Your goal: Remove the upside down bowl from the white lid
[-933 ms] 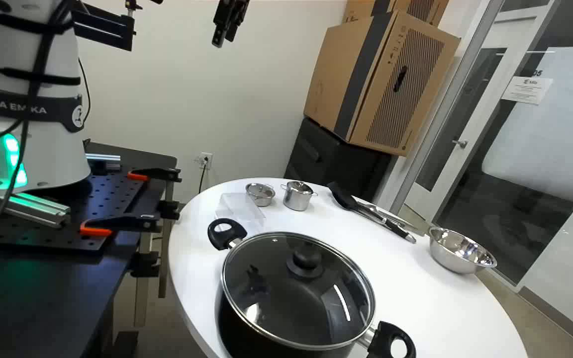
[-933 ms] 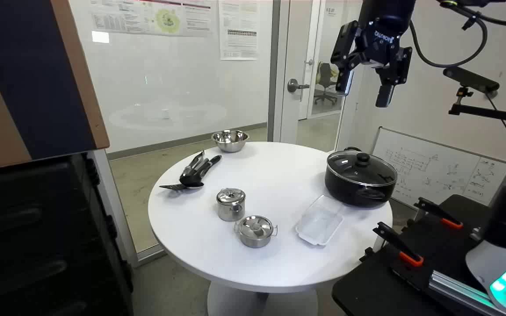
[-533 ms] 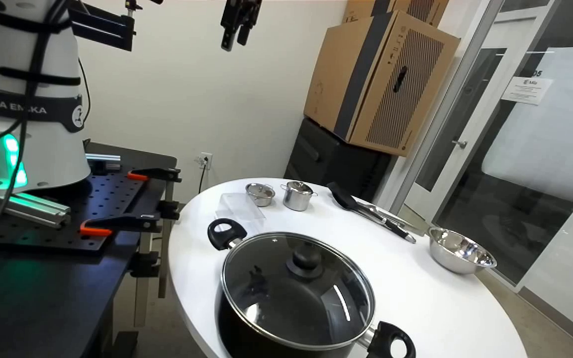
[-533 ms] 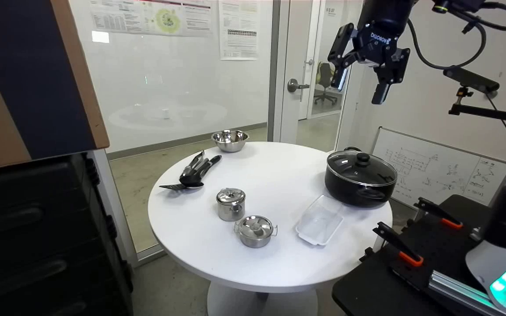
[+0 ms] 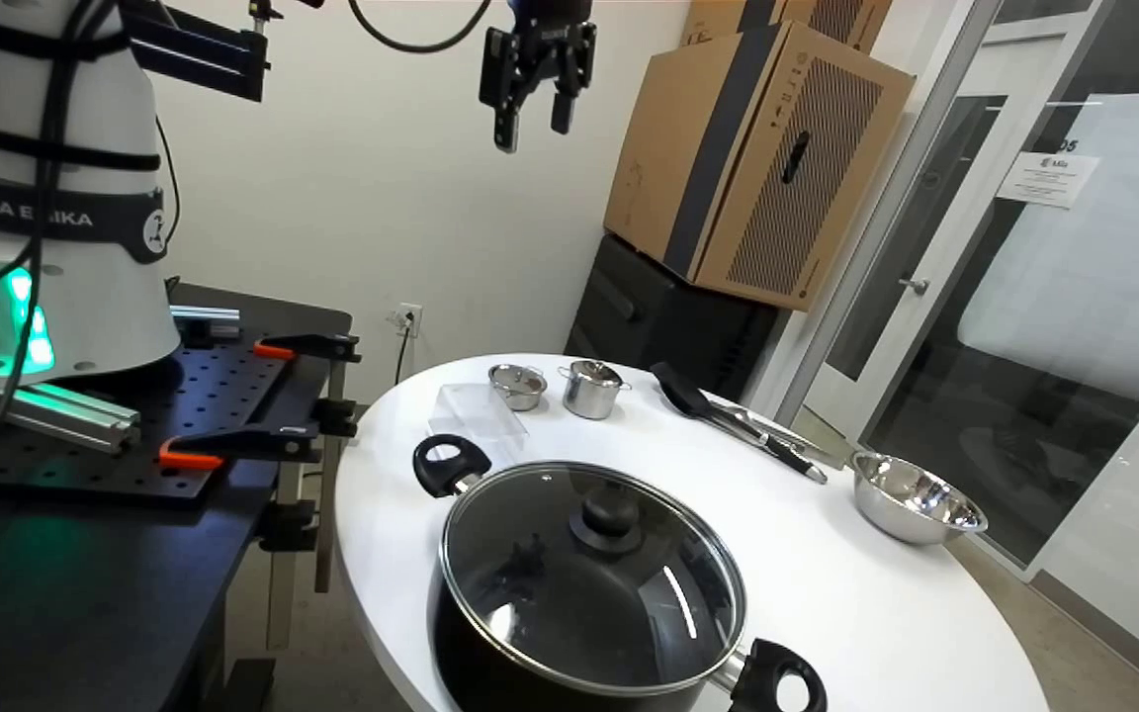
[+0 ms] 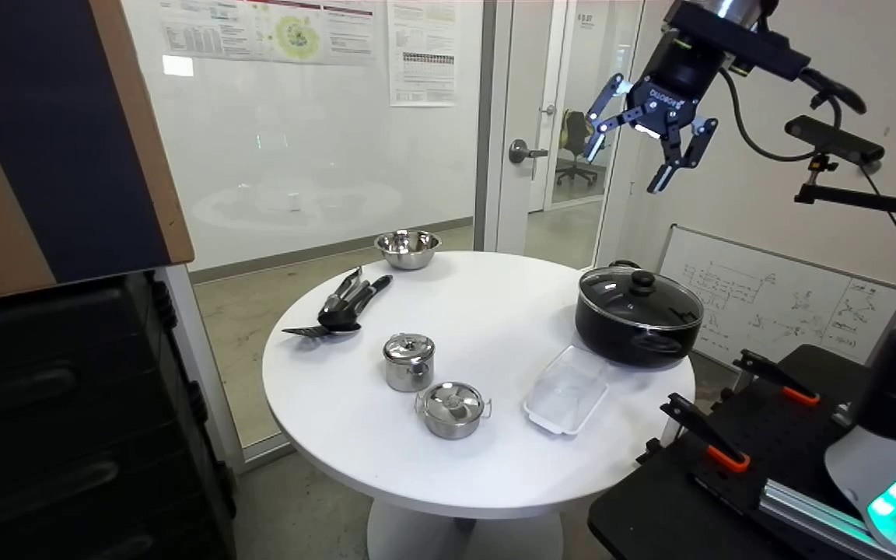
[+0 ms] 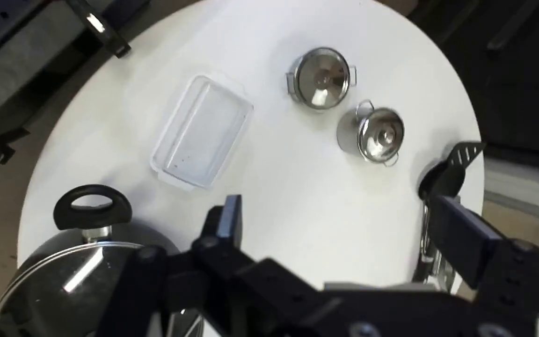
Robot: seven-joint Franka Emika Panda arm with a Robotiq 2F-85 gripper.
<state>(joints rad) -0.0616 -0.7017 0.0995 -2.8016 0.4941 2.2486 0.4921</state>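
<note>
I see no upside down bowl and no white lid; they are hidden or out of view. A low small steel pot (image 6: 452,410) with a shiny lid and two wire handles stands upright on the white table; it also shows in the wrist view (image 7: 322,79). A taller lidded steel pot (image 6: 409,364) stands beside it and shows in the wrist view (image 7: 381,135). A clear whitish plastic tray (image 6: 567,391) lies near them, also in the wrist view (image 7: 204,131). My gripper (image 6: 624,171) is open and empty, high above the table; it also shows in an exterior view (image 5: 533,133) and the wrist view (image 7: 346,227).
A big black pot (image 6: 638,315) with a glass lid stands on the round white table (image 6: 487,482). A wider steel bowl (image 6: 407,249) stands upright near the edge. Black utensils (image 6: 343,307) lie by the rim. Orange-tipped clamps (image 6: 705,435) line the robot's bench.
My gripper has swung and tilted, staying open. It has moved rightward and lower in an exterior view, where more of it now shows. The things on the table have not moved.
</note>
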